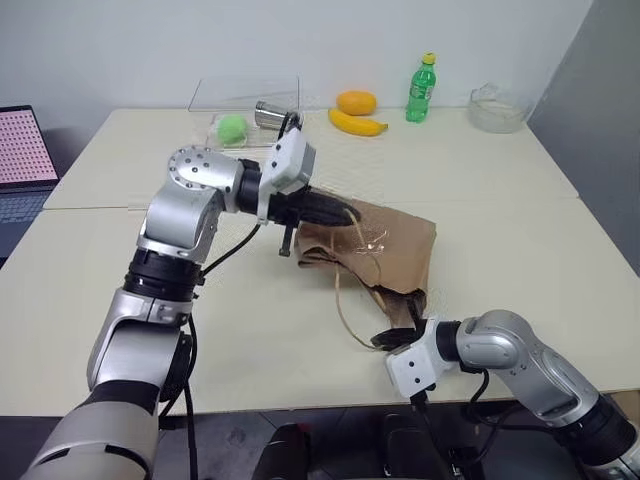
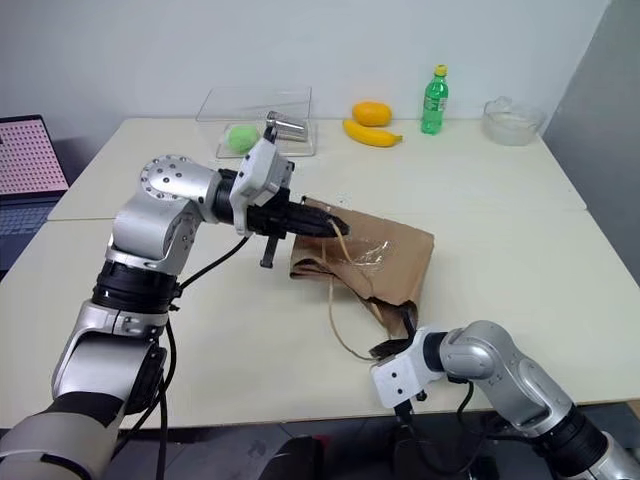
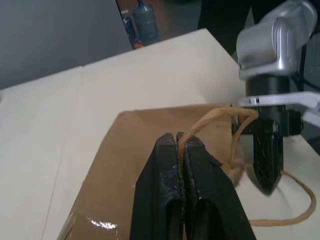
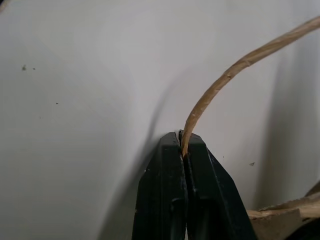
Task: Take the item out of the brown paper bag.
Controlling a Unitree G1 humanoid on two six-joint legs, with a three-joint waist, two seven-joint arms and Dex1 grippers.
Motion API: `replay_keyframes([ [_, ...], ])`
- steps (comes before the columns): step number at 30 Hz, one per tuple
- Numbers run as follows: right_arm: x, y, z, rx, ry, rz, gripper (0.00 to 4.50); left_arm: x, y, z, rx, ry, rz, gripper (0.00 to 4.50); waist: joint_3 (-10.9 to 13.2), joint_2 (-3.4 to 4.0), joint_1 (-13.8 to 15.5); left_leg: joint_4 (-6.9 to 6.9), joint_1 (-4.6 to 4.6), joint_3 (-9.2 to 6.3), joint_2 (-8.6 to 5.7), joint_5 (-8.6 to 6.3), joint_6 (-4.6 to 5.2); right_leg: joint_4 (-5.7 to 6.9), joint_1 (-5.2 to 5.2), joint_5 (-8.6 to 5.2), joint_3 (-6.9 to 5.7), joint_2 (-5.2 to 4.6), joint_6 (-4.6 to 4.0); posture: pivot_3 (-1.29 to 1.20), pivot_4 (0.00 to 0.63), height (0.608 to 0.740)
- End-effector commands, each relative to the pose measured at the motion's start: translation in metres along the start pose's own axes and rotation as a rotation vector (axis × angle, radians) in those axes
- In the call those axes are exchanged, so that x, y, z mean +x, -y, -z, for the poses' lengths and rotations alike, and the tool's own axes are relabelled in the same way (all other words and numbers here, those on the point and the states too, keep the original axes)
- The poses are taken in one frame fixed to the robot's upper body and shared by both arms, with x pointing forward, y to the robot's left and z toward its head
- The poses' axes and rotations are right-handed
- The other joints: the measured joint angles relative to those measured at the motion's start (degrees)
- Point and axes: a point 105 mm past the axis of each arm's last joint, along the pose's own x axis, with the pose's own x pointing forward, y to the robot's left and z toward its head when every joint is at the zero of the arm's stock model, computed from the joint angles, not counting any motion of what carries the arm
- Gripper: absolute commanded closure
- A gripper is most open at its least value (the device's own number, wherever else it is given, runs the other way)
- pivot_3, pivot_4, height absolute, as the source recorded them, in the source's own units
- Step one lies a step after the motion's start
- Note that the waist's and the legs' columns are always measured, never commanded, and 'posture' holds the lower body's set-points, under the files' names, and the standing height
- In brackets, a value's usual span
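The left pincer [image 3: 180, 137] is pressed together on a thin tan loop handle [image 3: 212, 117] of the brown paper bag [image 1: 385, 250], above the bag's top. The right pincer [image 4: 182, 137] pinches the other loop handle [image 4: 235, 67] at the bag's near edge. The bag lies creased on the cream surface [image 1: 500, 190]. The item inside cannot be seen.

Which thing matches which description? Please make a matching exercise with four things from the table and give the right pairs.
Things:
1. brown paper bag
2. banana
3. green soda bottle
4. left tool

Descriptions:
A. stands upright at the table's far edge
B. shut on a tan loop handle
C. lies flat mid-table
D. lies beside an orange fruit

Pairs: 1-C, 2-D, 3-A, 4-B
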Motion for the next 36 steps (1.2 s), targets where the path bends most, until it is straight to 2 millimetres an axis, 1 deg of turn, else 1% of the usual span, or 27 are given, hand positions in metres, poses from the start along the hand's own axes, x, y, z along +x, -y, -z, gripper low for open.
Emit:
replay_keyframes([
  [1, 0.004, -0.011, -0.002, 0.018, 0.018, -0.039, 4.50, -0.001, 0.005, 0.007, 0.079, -0.063, 0.005, 3.88, 0.00, 0.00, 0.04, 0.00, 0.00, 0.00, 0.01, 0.00, 0.00, 0.00, 0.01, 0.00, 0.00, 0.00, 0.00, 0.00, 0.150, 0.740],
  [4, 0.005, -0.015, -0.003, 0.027, 0.025, -0.037, 4.50, -0.004, 0.012, 0.022, 0.100, -0.113, 0.013, 2.93, 0.00, 0.00, 0.06, 0.00, 0.02, -0.01, 0.00, 0.00, 0.00, -0.01, 0.04, 0.00, -0.01, 0.00, 0.00, 0.00, 0.150, 0.740],
  [6, 0.006, -0.016, -0.004, 0.033, 0.028, -0.035, 4.50, -0.004, 0.018, 0.026, 0.104, -0.119, 0.027, 2.31, 0.00, 0.00, 0.08, -0.04, 0.18, 0.02, 0.01, -0.01, 0.01, -0.02, 0.15, -0.01, 0.01, 0.00, -0.01, 0.00, 0.150, 0.740],
  [9, 0.006, -0.018, -0.005, 0.038, 0.031, -0.034, 4.50, -0.004, 0.025, 0.026, 0.100, -0.114, 0.050, 2.31, 0.00, 0.00, 0.06, -0.07, 0.31, 0.03, 0.01, -0.01, 0.01, -0.03, 0.26, -0.02, 0.01, 0.00, -0.01, 0.00, 0.150, 0.740],
  [12, 0.007, -0.018, -0.004, 0.043, 0.032, -0.032, 4.50, -0.002, 0.026, 0.024, 0.101, -0.109, 0.053, 2.31, 0.00, 0.00, 0.07, -0.07, 0.31, 0.03, 0.01, -0.01, 0.01, -0.03, 0.27, -0.02, 0.01, 0.00, -0.01, 0.00, 0.150, 0.740],
  [17, 0.008, -0.016, -0.005, 0.047, 0.033, -0.029, 4.50, 0.002, 0.037, 0.015, 0.110, -0.084, 0.112, 2.31, 0.00, 0.00, 0.02, -0.07, 0.32, 0.03, 0.02, -0.01, 0.01, -0.02, 0.27, -0.02, 0.01, 0.00, -0.01, 0.00, 0.150, 0.740],
  [22, 0.009, -0.015, -0.006, 0.053, 0.034, -0.031, 4.50, -0.001, 0.048, 0.007, 0.128, -0.096, 0.196, 2.31, 0.00, 0.00, -0.10, -0.08, 0.34, 0.04, 0.06, -0.01, 0.01, -0.02, 0.27, -0.02, 0.02, 0.04, -0.01, 0.00, 0.150, 0.740],
  [25, 0.009, -0.014, -0.006, 0.056, 0.035, -0.031, 4.50, 0.001, 0.048, 0.005, 0.133, -0.091, 0.202, 2.31, 0.00, 0.00, -0.09, -0.09, 0.36, 0.05, 0.05, -0.01, 0.01, -0.02, 0.29, -0.02, 0.03, 0.04, -0.01, 0.00, 0.150, 0.740],
  [28, 0.009, -0.012, -0.007, 0.058, 0.038, -0.030, 4.50, 0.004, 0.046, 0.005, 0.136, -0.079, 0.188, 2.93, 0.00, 0.00, -0.09, -0.08, 0.37, 0.05, 0.05, -0.01, 0.02, -0.02, 0.30, -0.02, 0.03, 0.04, -0.01, 0.00, 0.150, 0.740],
  [30, 0.009, -0.011, -0.008, 0.060, 0.039, -0.030, 4.50, 0.008, 0.046, 0.005, 0.133, -0.065, 0.189, 3.56, 0.00, 0.00, -0.09, -0.08, 0.37, 0.05, 0.06, -0.01, 0.02, -0.02, 0.30, -0.02, 0.03, 0.04, -0.01, 0.00, 0.150, 0.740],
  [33, 0.009, -0.012, -0.008, 0.061, 0.038, -0.036, 4.50, 0.017, 0.047, -0.003, 0.105, -0.019, 0.200, 4.46, 0.00, 0.00, -0.09, -0.08, 0.37, 0.05, 0.06, -0.01, 0.02, -0.02, 0.29, -0.02, 0.03, 0.04, -0.01, 0.00, 0.150, 0.740],
  [36, 0.010, -0.011, -0.007, 0.062, 0.036, -0.041, 4.50, 0.020, 0.046, -0.009, 0.074, 0.004, 0.204, 4.46, 0.00, 0.00, -0.11, -0.08, 0.36, 0.05, 0.06, -0.01, 0.02, -0.02, 0.30, -0.02, 0.03, 0.04, 0.00, 0.00, 0.150, 0.740],
])
